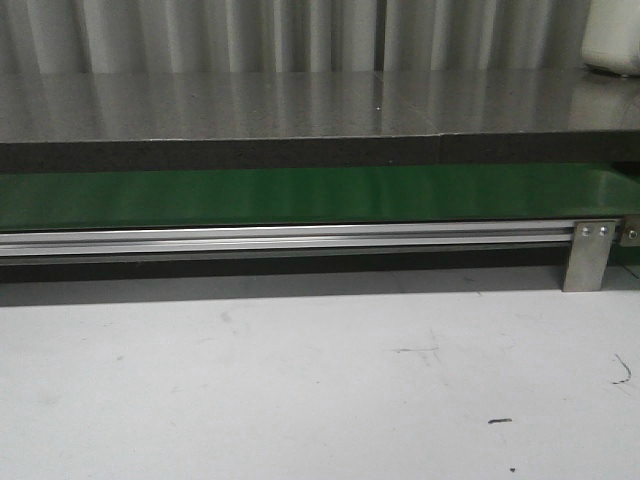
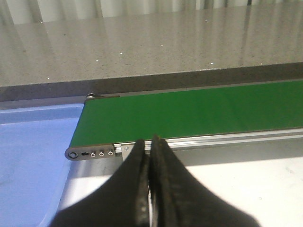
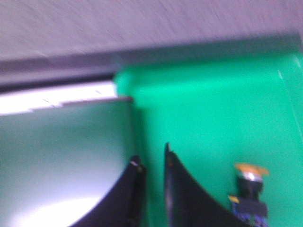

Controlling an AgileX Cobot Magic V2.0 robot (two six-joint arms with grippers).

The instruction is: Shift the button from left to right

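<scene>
We see the left gripper with jaws pressed together and the right gripper with jaws narrowly spread and empty over the green tray, so a careless sweep risks toppling the button just beside it.

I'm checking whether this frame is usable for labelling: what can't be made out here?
- Front view: neither arm nor the button shows; only the belt.
- Right wrist view: motion blur smears the button in the green tray; the right gripper partly covers its body.
- Left wrist view: the blue tray is cut off by the edge.
</scene>
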